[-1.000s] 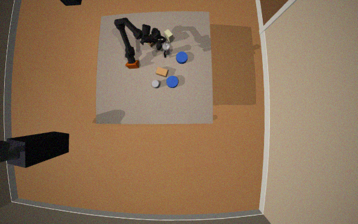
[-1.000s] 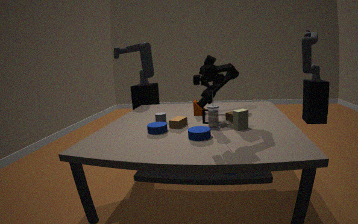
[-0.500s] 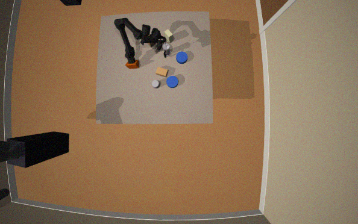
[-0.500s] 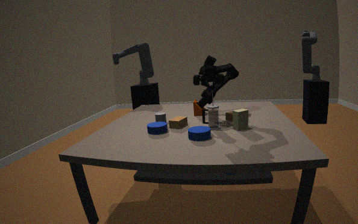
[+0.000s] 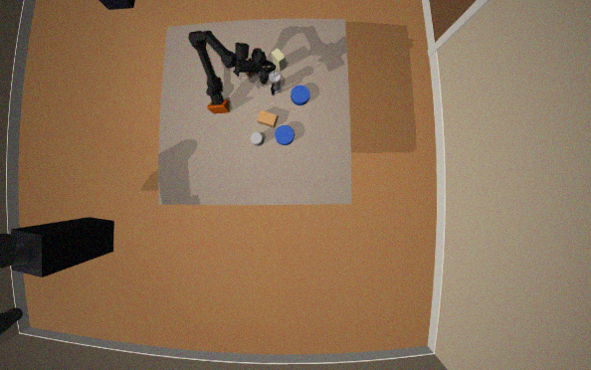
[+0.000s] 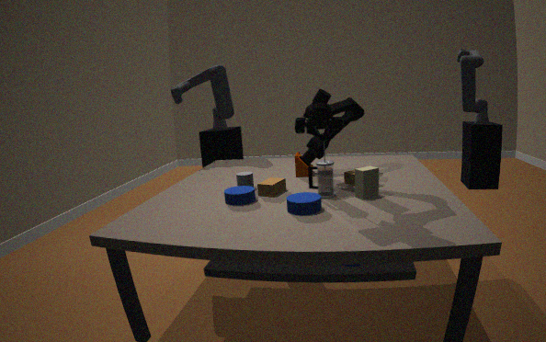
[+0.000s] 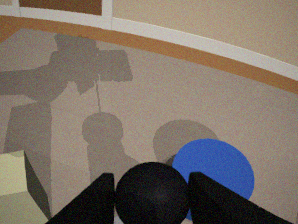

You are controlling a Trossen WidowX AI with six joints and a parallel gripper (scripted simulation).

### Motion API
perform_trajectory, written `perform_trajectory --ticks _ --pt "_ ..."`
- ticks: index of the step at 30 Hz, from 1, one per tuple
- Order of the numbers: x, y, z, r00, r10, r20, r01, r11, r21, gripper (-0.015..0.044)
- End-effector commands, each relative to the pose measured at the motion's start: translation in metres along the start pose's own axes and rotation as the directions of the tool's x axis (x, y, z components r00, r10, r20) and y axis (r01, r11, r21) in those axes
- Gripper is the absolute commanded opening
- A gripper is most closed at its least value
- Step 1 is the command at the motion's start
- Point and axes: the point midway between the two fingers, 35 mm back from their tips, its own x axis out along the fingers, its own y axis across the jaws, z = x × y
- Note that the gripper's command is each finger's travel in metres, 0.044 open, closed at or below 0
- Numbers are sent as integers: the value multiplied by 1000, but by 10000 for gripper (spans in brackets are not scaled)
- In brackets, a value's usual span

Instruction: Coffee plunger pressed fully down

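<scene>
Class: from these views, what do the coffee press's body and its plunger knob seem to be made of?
Coffee press body: probably glass or clear plastic, pale and see-through looking. Plunger knob: smooth matt black ball, likely plastic, with no shine; the hand is shut on it.

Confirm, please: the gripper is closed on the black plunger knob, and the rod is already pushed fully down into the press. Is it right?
Not fully. The gripper is closed on the black knob, but the exterior view shows the rod standing high above the press, not yet pushed down.
</scene>
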Motion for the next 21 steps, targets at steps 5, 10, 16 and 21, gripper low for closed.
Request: perform_trajectory --ticks 5,10,16,21 --pt "13 -1 -25 999 10 -35 -9 1000 28 116" --pt "18 -1 -32 999 11 -34 -10 1000 29 116" --pt "23 -1 -40 999 11 -33 -10 1000 29 116" --pt "28 0 -47 999 12 -32 -11 1000 29 116"
